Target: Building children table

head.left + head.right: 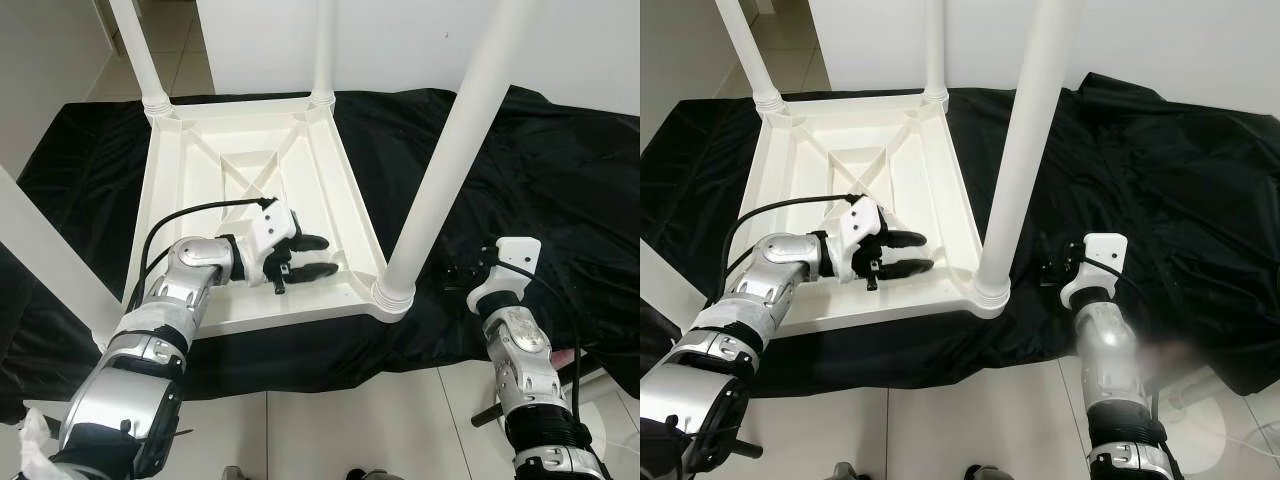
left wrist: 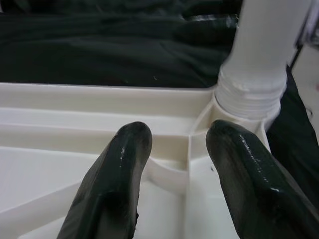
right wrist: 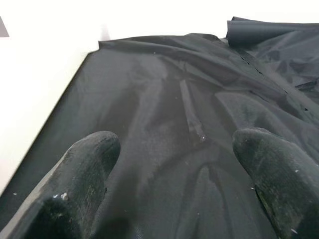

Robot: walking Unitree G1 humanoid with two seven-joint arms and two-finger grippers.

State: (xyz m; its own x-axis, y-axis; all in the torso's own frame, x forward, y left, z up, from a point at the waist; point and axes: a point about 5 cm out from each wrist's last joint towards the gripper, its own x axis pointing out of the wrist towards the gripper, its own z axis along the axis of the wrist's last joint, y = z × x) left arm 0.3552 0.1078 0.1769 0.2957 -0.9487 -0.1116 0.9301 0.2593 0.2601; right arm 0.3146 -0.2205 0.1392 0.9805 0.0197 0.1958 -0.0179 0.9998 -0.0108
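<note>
While the upturned white table (image 1: 255, 190) is laid on a black sheet (image 1: 540, 190), the left end effector (image 1: 318, 257) is held narrowly parted over its near rim beside a screwed-in leg (image 1: 455, 150); the right end effector (image 3: 174, 169) is spread wide above open sheet.

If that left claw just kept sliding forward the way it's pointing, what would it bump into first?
Probably the raised white plastic rim of the upturned table, beside the near white leg. The open left gripper points at that corner; black cloth lies beyond. Depth is uncertain.
</note>
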